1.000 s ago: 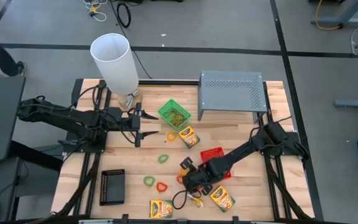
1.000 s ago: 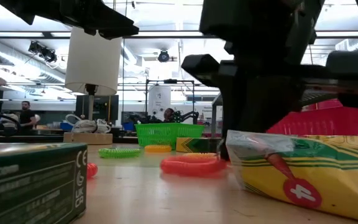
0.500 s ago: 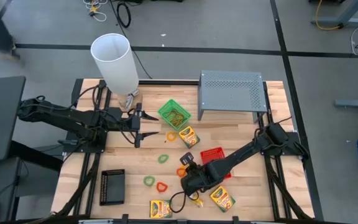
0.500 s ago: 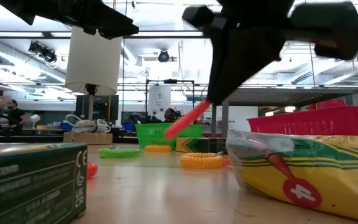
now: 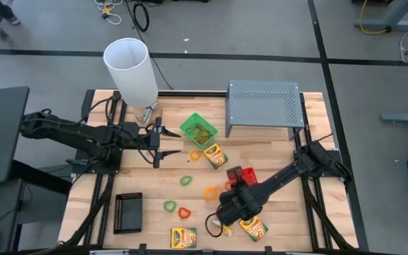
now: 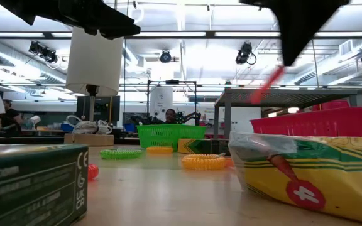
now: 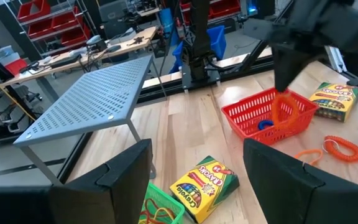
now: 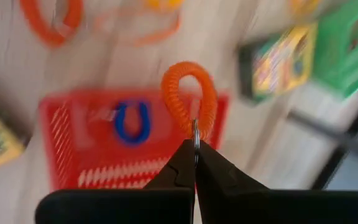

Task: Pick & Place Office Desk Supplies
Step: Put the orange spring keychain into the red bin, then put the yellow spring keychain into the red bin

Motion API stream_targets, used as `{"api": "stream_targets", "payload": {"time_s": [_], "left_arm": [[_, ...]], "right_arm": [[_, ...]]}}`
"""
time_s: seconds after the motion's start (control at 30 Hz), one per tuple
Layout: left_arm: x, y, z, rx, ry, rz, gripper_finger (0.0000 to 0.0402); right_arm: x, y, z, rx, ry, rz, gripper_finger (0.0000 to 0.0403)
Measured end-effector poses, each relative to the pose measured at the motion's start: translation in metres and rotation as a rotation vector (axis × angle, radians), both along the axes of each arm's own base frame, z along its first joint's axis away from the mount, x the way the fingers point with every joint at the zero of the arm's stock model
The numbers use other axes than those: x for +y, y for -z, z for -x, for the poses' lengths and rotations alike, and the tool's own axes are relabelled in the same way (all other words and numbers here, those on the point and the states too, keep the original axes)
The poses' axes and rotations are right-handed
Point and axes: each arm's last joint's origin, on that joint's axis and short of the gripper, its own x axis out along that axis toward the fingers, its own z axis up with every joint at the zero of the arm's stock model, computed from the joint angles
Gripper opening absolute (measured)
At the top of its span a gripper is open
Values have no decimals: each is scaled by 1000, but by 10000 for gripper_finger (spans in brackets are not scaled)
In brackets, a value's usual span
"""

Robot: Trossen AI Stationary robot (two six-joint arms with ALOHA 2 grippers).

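The right gripper (image 8: 195, 144) is pinching an orange coil band (image 8: 188, 96), fingers pressed together on its ring. The loop is hanging lengthwise over the red tray (image 8: 67, 155), which is holding a blue band (image 8: 132, 121). The left gripper (image 5: 167, 142), fingers spread, is waiting far left.

Bright overhead strip lights glare in the low view; the right wrist view is motion-blurred.

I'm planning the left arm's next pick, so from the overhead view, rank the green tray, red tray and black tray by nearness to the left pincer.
1. Green plastic mesh tray, just ahead of the left pincer.
2. Black tray, at the table's front-left edge.
3. Red plastic mesh tray, toward the right arm.
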Motion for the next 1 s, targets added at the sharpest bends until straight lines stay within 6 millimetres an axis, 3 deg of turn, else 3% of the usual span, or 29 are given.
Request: {"api": "stream_targets", "payload": {"time_s": [0.13,0.4,0.53,0.83,1.0], "left_arm": [[0,0,0,0,1,-5,256],[0,0,0,1,2,-12,256],[0,0,0,1,2,-12,256],[0,0,0,1,2,-12,256],[0,0,0,1,2,-12,256]], "right_arm": [[-3,10,7,92,79,-34,0],[-18,49,13,192,151,-51,12],[-26,57,13,190,219,-39,57],[-34,57,9,188,275,-60,204],[-32,50,4,145,266,-60,226]]}}
